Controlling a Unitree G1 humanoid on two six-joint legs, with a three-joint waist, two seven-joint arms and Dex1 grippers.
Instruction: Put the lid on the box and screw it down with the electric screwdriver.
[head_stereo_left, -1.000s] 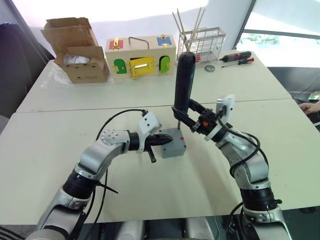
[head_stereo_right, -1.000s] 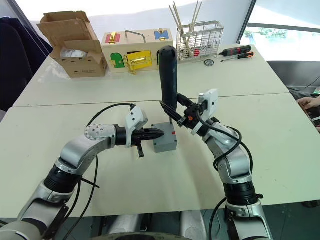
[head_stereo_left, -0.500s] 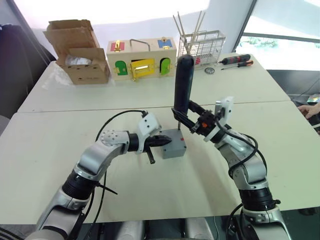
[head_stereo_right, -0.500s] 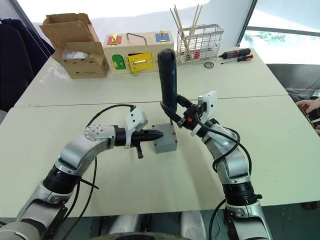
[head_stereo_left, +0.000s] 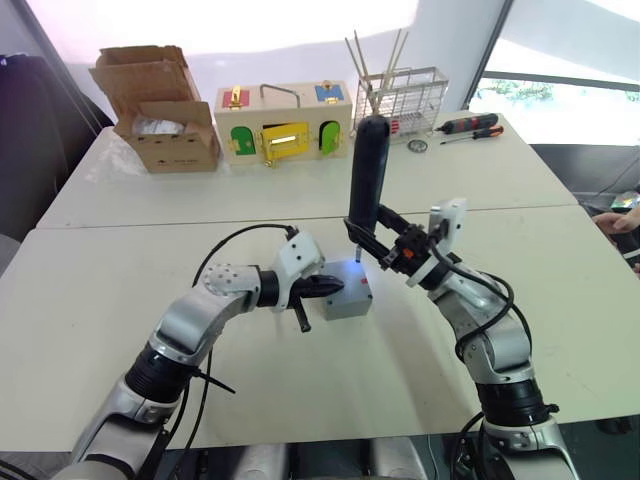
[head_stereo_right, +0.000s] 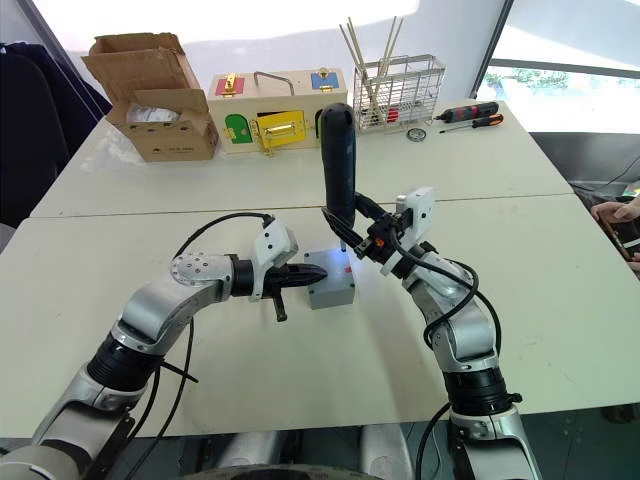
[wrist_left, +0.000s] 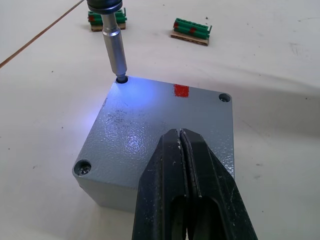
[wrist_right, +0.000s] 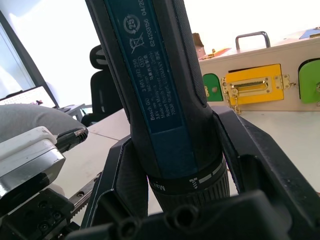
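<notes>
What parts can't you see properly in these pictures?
- Screw under the electric screwdriver: in the left wrist view, its bit fills that corner hole of the lid.
- Lid's fourth corner: left hand covers it.
- Box inside: lid hides it.
- Cardboard box contents: too small.

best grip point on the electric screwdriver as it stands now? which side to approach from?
Grip the electric screwdriver low on its thick black barrel, just above the collar, coming in level from the robot's right. It stands upright with its bit in the lid's corner hole, so a low side grip probably steadies it best. The right gripper clamps it there; the left gripper presses the lid.
</notes>
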